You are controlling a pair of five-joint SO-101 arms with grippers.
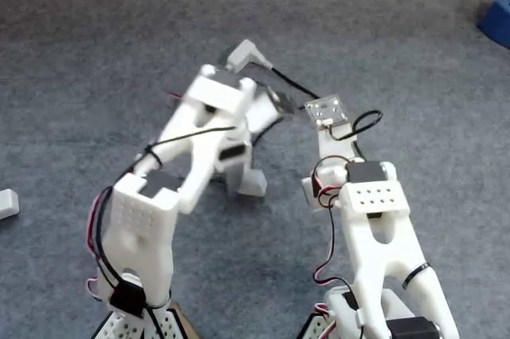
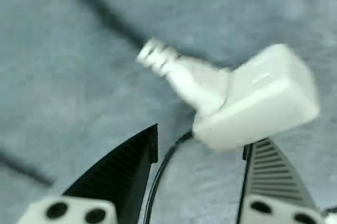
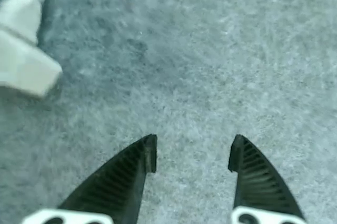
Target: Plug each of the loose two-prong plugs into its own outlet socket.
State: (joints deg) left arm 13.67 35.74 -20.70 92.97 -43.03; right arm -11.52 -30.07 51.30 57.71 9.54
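A white two-prong plug [image 2: 253,97] with a ribbed cable sleeve [image 2: 158,55] lies on the grey carpet just past my left gripper [image 2: 200,150]. The gripper is open, and a thin black cable [image 2: 163,171] runs between its fingers. From above, a white plug [image 1: 247,56] with a black cable lies beyond the left arm [image 1: 211,108]. My right gripper [image 3: 192,153] is open over bare carpet, with the white plug [image 3: 23,45] by my left gripper off to one side. From above, the right gripper [image 1: 328,112] is near the middle of the carpet.
A small white block [image 1: 6,203] sits at the left edge of the carpet. A blue object [image 1: 498,20] is at the far right corner. The black cable [image 1: 295,88] trails across the carpet between the two arms.
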